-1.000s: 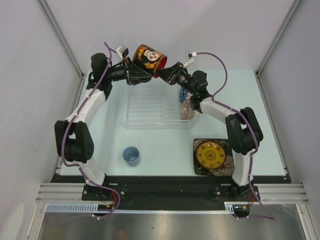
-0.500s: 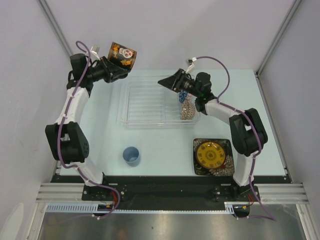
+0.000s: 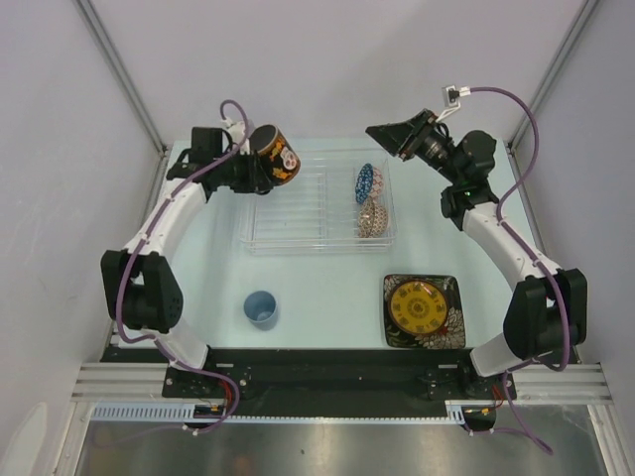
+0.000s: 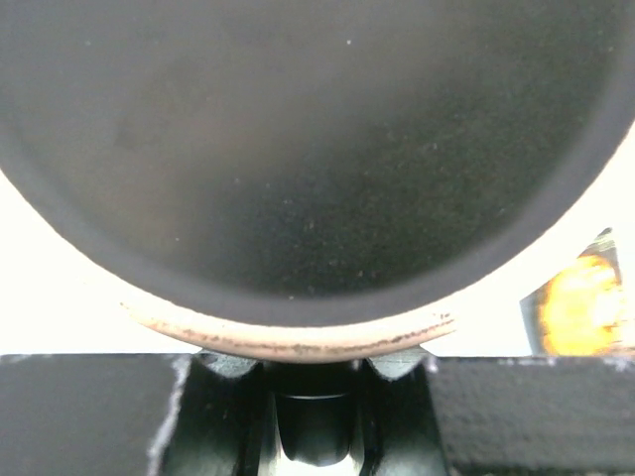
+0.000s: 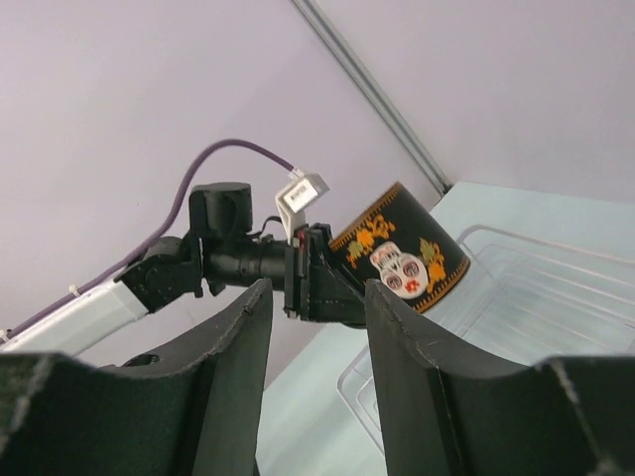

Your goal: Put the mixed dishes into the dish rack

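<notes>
1. Top external view, nearest the arm bases: the small light-blue cup stands upright on the table at about 7 o'clock from the table's middle, mouth up and well apart from everything else.
2. At about 5 o'clock lies the black floral square plate, flat on the table, with the yellow round plate resting centred on top of it.
3. Farther back, toward 12 o'clock, sits the dish rack. Its 3 o'clock end holds two bowls standing on edge, the beige patterned bowl nearer and the blue patterned bowl just behind it, close together.
4. At the rack's 10 o'clock corner, the left gripper is clamped on the red-inside dark mug. The mug is off the table and tipped on its side, its skull-and-flower pattern facing up.
5. The left wrist view is filled by the mug's dark round surface; where the fingers meet it is hidden.
6. Farthest back, at the rack's 1 o'clock, the right gripper hangs in the air, well apart from the rack.
7. The right wrist view shows its fingers spread with nothing between them, looking across at the mug in the left gripper.
</notes>
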